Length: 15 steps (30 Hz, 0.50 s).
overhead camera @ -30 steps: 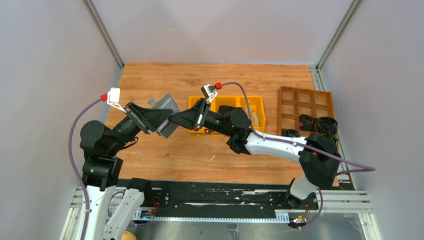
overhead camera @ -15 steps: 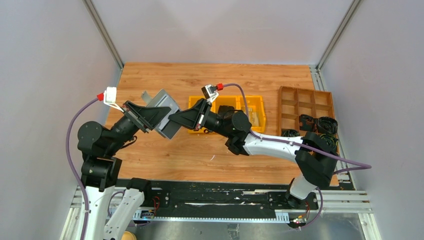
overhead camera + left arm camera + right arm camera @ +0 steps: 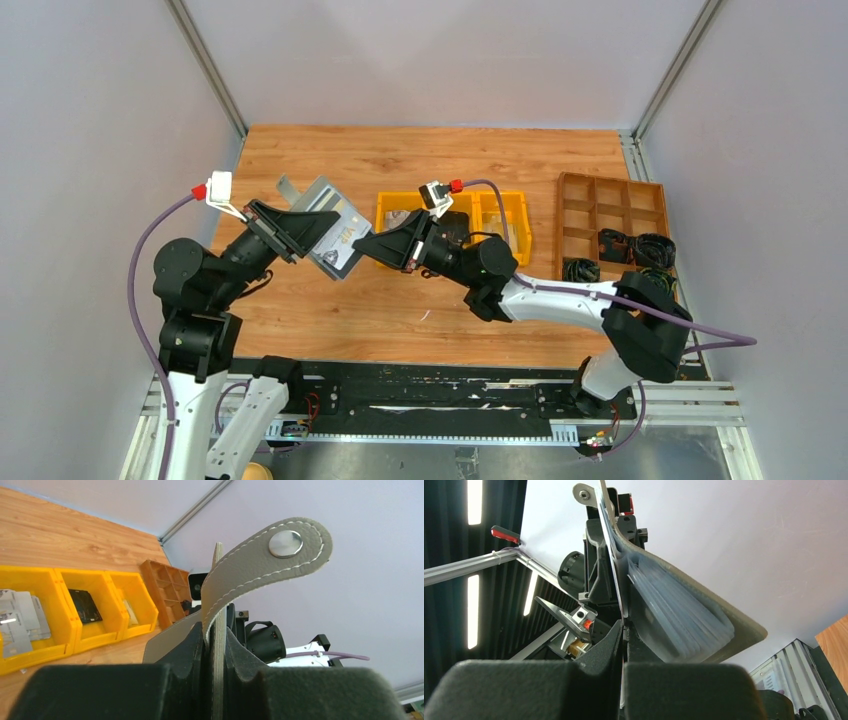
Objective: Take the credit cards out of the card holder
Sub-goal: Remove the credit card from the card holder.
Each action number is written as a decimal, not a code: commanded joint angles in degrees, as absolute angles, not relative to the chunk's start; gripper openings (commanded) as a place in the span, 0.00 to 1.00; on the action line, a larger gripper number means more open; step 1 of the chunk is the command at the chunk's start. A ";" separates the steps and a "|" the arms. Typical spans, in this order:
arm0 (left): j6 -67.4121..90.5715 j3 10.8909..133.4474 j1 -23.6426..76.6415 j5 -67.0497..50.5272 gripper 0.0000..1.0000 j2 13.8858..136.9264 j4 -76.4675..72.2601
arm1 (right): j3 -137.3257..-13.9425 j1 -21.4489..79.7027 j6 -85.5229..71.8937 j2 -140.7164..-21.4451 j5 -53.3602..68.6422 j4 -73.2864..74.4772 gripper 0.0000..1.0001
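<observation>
Pinching one flap of the card holder (image 3: 322, 198), your left gripper (image 3: 303, 232) is holding it open over the table (image 3: 450, 300). Your right gripper (image 3: 362, 244) is pressing its jaws together on the edge of the holder. Farther back, other cards (image 3: 400, 218) are lying in the yellow bin's (image 3: 520, 215) left compartment.
</observation>
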<state>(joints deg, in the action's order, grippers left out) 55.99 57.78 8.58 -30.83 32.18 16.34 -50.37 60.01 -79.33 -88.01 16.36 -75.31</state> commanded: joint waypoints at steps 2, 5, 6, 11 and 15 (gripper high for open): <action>55.81 60.93 8.44 -30.12 0.00 32.66 12.81 | -49.77 60.39 -77.15 -85.79 15.16 -74.85 0.00; 55.71 61.32 8.36 -30.34 0.00 33.04 12.78 | -50.82 60.56 -77.33 -86.22 15.74 -75.05 0.00; 55.79 61.32 8.35 -30.53 0.00 33.12 12.80 | -51.52 60.60 -77.39 -86.51 16.00 -75.06 0.04; 56.26 61.41 8.35 -32.59 0.00 33.48 11.98 | -54.71 60.62 -79.10 -88.98 16.15 -75.96 0.21; 56.62 61.12 8.26 -33.27 0.00 33.63 11.76 | -56.87 60.78 -80.38 -90.83 16.20 -77.37 0.24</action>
